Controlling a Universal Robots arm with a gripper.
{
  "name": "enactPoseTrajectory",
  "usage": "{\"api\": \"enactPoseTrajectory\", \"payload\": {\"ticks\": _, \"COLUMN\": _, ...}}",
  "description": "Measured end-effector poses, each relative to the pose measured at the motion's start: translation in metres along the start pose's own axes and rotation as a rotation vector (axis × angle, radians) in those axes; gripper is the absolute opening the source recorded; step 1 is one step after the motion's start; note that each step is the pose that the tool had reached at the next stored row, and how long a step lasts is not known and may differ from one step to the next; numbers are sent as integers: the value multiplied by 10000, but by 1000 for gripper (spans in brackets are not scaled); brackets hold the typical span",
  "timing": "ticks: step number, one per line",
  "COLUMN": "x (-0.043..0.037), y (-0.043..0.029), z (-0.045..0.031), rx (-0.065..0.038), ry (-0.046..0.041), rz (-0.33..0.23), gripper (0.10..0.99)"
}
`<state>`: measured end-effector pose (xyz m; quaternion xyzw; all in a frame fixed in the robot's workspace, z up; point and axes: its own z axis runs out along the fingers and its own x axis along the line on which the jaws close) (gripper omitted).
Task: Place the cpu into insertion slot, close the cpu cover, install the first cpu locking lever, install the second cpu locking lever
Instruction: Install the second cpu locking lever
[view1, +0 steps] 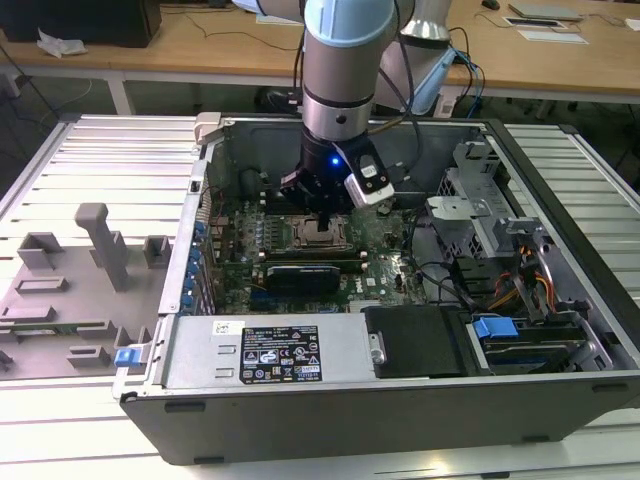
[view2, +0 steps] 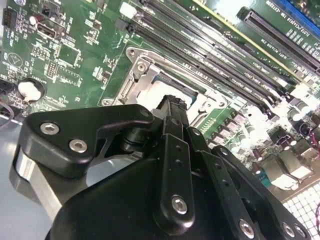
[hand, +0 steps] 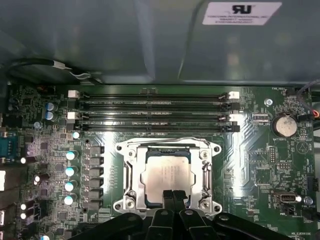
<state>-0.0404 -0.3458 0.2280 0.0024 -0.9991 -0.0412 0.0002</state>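
Open computer case on a slatted metal bench, gripper (view1: 322, 213) lowered over the insertion slot (hand: 167, 175).

Seated flat within the slot's metal frame, the cpu (hand: 167, 176) is seen in both wrist views; the fingertips (hand: 174, 196), drawn together, are set at its near edge, seemingly so it can be pressed home.

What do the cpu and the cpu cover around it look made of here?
The cpu: matte silver-grey metal top, judging by its dull, even sheen. The cpu cover: thin bright metal, likely stamped steel, with sharp glints along its edges. The gripper sits at the cpu's edge.
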Motion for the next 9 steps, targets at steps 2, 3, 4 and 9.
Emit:
{"api": "enactPoseTrajectory", "payload": {"ticks": 2, "x": 2, "y": 2, "z": -2, "rx": 1, "ry": -5, "rz": -1, "gripper": 106}}
{"api": "enactPoseTrajectory", "payload": {"ticks": 3, "x": 2, "y": 2, "z": -3, "rx": 3, "ry": -5, "rz": -1, "gripper": 106}}
{"api": "enactPoseTrajectory", "payload": {"ticks": 4, "x": 2, "y": 2, "z": -3, "rx": 3, "ry": -6, "rz": -1, "gripper": 106}}
{"api": "enactPoseTrajectory", "payload": {"ticks": 9, "x": 2, "y": 2, "z": -3, "rx": 5, "ry": -5, "rz": -1, "gripper": 106}}
